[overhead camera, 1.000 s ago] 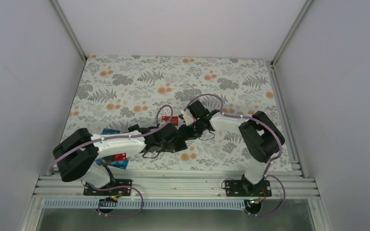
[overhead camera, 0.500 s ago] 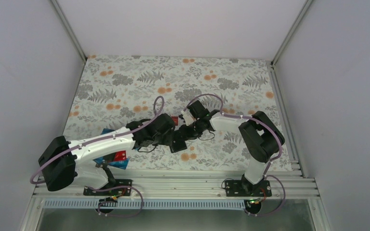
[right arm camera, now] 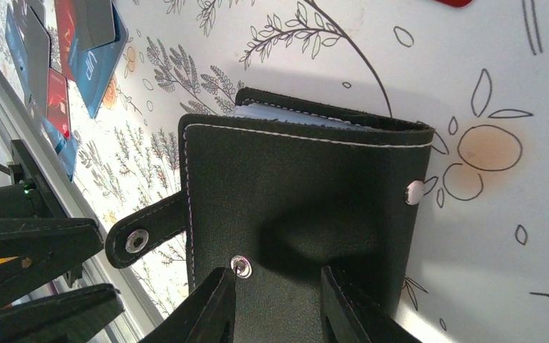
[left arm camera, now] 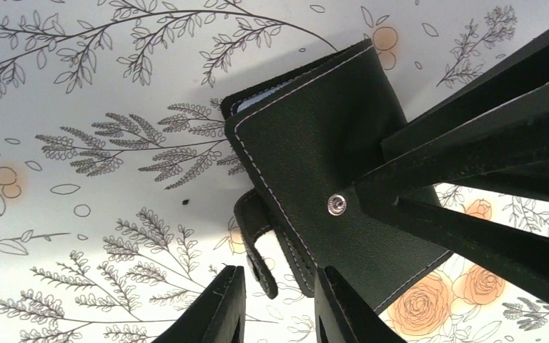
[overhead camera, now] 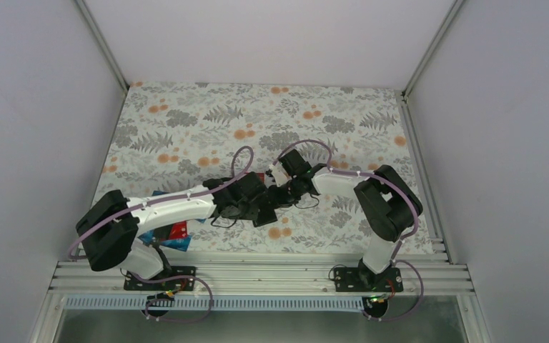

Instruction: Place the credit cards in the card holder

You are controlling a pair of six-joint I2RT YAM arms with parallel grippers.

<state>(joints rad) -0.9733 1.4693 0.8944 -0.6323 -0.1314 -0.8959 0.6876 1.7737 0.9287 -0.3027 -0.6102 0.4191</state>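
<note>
**A:** Quick check, how far along is this? Any credit cards [right arm camera: 96, 68] actually in yet?

**B:** Nope, early days I'd say. A bunch of them lie in a loose pile at the near left of the surface [overhead camera: 314, 114]. One red card [overhead camera: 257, 176] sits just on the far side of the card holder [left arm camera: 314, 157]. The holder is folded closed around the middle, right between the two hands, and only its strap [left arm camera: 256, 243] is undone. So opening it and loading the cards is all left to do, as far as I can tell.

**A:** What are the hands up to?

**B:** The left hand [left arm camera: 279, 275] has its fingers a narrow gap apart with the loose strap end sitting in that gap. Nothing's pinched that I can see. The right hand [right arm camera: 277, 271] has its fingers partly apart with the tips over the cover. Clamping it or just pinning it down? Can't tell.

**A:** And which way does the holder point?

**B:** Cover up, skewed to the surface's edges. The strap side faces the left hand and the fold is opposite. The end showing grey-blue lining [right arm camera: 286, 114] points away from the right hand. There's shadow under that end, so it might be tipped up a bit. As for the long axis, it looks nearly square from both wrist views, so I can't call it.
</note>
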